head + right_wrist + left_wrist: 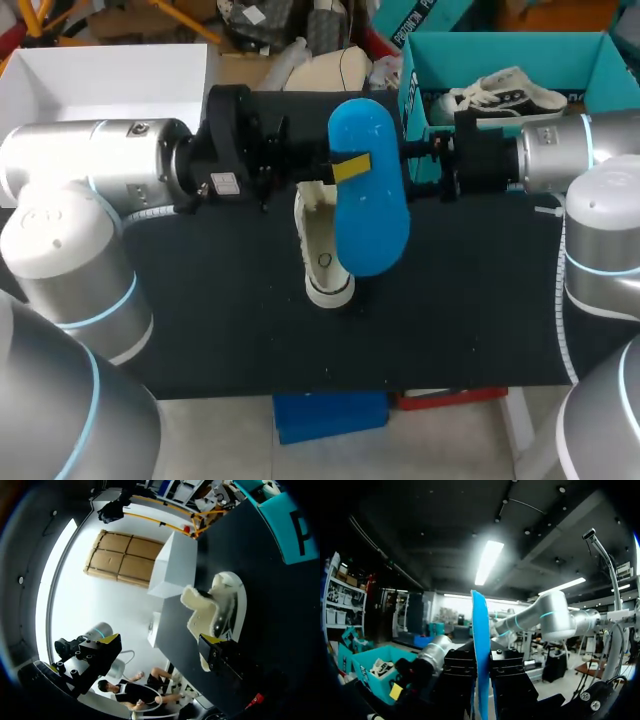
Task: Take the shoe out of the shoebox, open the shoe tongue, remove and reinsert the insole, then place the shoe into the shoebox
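Black mat, left tool pinching oval blue insole, right tool spread, fleecy shoe

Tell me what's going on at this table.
The left pincer is shut on the blue insole and holds it over the white shoe, which sits on the black table. The right pincer is open beside that shoe. The insole is out and not yet back in. Another shoe lies in the teal shoebox.

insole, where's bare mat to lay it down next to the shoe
Bare mat lies left of the shoe, right of it and along the front edge. The back is crowded: left arm, right arm, the held insole, teal shoebox.
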You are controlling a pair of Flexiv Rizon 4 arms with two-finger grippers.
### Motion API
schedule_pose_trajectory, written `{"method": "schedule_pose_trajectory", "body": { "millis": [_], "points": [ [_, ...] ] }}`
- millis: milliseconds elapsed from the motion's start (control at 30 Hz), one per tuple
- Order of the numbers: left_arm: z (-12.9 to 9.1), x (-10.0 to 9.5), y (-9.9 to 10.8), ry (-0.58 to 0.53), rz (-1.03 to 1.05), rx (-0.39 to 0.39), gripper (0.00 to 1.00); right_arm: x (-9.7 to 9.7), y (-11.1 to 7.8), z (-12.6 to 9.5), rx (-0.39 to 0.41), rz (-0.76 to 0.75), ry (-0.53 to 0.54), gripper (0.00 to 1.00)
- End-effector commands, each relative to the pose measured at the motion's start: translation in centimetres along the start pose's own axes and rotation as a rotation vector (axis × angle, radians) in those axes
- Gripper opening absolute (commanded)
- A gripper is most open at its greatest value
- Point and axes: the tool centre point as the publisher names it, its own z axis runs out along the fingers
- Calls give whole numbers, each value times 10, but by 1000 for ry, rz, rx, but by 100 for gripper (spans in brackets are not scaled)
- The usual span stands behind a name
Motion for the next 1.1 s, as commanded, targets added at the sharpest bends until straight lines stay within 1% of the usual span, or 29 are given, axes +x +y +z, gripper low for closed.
{"method": "schedule_pose_trajectory", "body": {
  "millis": [33, 267, 300, 333, 367, 433, 467, 500, 533, 567, 600, 633, 700, 767, 800, 867, 1100],
  "points": [
    [1, 3, 1, -8, 1, 1, 0, 0, -1, 2, -4, 0, 0, 100],
    [1, 3, 1, -8, 1, 1, 0, 0, -1, 2, -4, 0, 0, 100],
    [7, 16, -6, 18, 129, 14, 0, 0, -1, 2, -4, 0, 0, 100],
    [10, 26, -8, 32, 211, 8, 0, 0, -1, 2, -4, 0, 0, 100],
    [13, 40, -6, 31, 285, -13, 0, 0, -1, 2, -4, 0, 0, 100],
    [12, 52, 2, 22, 421, 15, 0, 0, -1, 2, -4, 0, 0, 100],
    [11, 59, 7, 30, 504, -13, 0, 0, -1, 2, -4, 0, 0, 100],
    [8, 60, 11, 32, 540, 8, 0, 0, -1, 2, -4, 0, 0, 100],
    [6, 62, 17, 13, 598, -34, 0, 0, -1, 2, -4, 0, 0, 100],
    [4, 61, 22, 15, 655, -58, 0, 0, -1, 2, -4, 0, 0, 100],
    [1, 62, 28, 6, 682, -53, 0, 0, -1, 2, -4, 0, 0, 100],
    [-2, 63, 34, -11, 741, -74, 0, 0, -1, 2, -4, 0, 0, 100],
    [-6, 64, 45, -12, 831, -90, 0, 0, -1, 2, -4, 0, 0, 100],
    [-9, 62, 57, -30, 925, -154, 0, 0, -1, 2, -4, 0, 0, 100],
    [-11, 61, 65, -46, 950, -166, 0, 0, -1, 2, -4, 0, 0, 100],
    [-12, 57, 82, -107, 939, -209, 0, 0, -1, 2, -4, 0, 0, 100],
    [-12, 57, 82, -107, 939, -209, 0, 0, -1, 2, -4, 0, 0, 100]
  ]
}}
